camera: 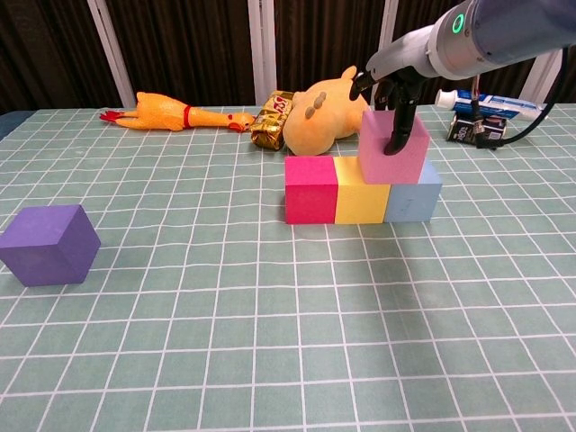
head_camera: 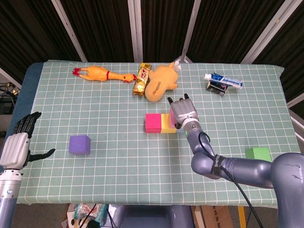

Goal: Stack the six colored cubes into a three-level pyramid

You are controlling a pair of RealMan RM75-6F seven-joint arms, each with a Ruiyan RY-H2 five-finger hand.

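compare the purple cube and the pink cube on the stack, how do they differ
The purple cube sits alone on the table, far left; the pink cube rests on the second level, over the yellow cube and blue cube. The purple cube is untouched; the right hand grips the pink one. Purple is darker. Both look alike in size and shape.

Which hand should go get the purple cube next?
Probably the left hand: it is open and holds nothing, on the purple cube's side. The right hand is busy gripping the pink cube on the second level.
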